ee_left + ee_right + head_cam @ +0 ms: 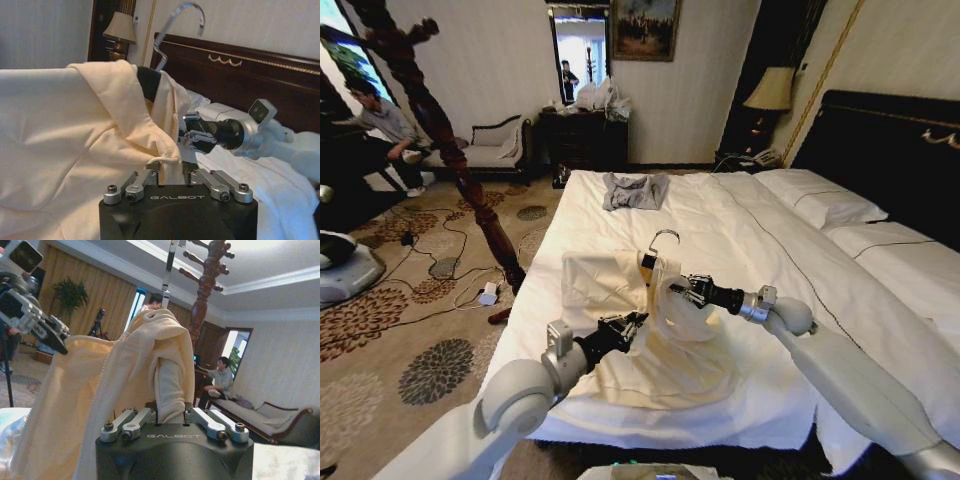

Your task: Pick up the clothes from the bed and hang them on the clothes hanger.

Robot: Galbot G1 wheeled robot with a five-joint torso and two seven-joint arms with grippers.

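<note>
The cream-yellow clothes (665, 345) are lifted partly off the white bed (760, 240) near its foot, with the rest spread on the sheet. The collar is draped over the black clothes hanger (149, 82), whose silver hook (661, 239) sticks up above the fabric. My left gripper (632, 324) is opening around the garment's front edge just below the collar (167, 159). Opposite it, my right gripper (686, 290) is shut on a fold of the same garment (170, 385) under the hanger. The two grippers face each other closely across the cloth.
A small grey garment (635, 190) lies farther up the bed. White pillows (820, 200) rest against the black headboard (890, 140). The dark wooden coat stand (440, 130) rises beside the bed's left edge. Cables (470, 285) cross the carpet; a person sits at the far left.
</note>
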